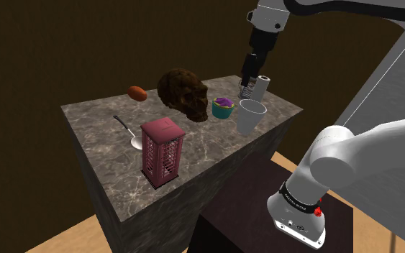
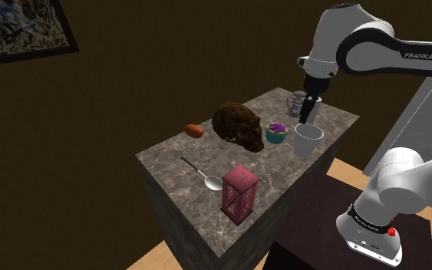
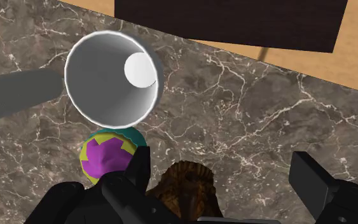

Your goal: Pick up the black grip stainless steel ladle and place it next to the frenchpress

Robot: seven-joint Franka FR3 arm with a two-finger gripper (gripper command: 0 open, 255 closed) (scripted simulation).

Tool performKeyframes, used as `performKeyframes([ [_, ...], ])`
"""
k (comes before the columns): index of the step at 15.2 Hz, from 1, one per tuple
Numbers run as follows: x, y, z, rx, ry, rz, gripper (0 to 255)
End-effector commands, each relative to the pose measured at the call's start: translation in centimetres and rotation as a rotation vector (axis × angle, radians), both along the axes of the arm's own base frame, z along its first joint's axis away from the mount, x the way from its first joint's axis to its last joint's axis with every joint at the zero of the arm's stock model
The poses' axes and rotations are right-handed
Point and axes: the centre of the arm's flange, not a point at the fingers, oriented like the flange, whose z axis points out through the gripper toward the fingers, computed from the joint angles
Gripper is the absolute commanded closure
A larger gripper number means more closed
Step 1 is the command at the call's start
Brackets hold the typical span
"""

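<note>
A white Franka arm [image 2: 360,47] hovers over a dark marble surface [image 1: 215,147], its black fingers [image 3: 311,181] spread wide apart with nothing between them. Just ahead of the fingertips stands a white cup [image 3: 110,83]. The grey french press [image 1: 261,86] is behind the plain cylinder right beside the cup and close to the fingers. A teal bowl [image 3: 133,137] with purple contents sits below one finger, and a brown skull-shaped ornament [image 3: 187,188] lies between the two fingers, below them. The ladle [image 1: 129,134] lies flat on the surface, well apart from the fingers and beyond the skull. Its scoop is just beside a pink lattice box [image 1: 162,151]. An orange-red object [image 1: 137,93] rests farther off, near the surface's far edge.
</note>
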Motion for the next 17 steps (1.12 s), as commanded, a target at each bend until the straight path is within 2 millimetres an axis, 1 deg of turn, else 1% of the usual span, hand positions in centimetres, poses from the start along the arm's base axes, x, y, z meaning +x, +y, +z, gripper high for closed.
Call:
performKeyframes([
  [1,0.0,0.0,0.0,0.000,0.000,0.000,0],
  [17,12.7,12.2,-10.5,0.084,0.012,-0.125,0],
])
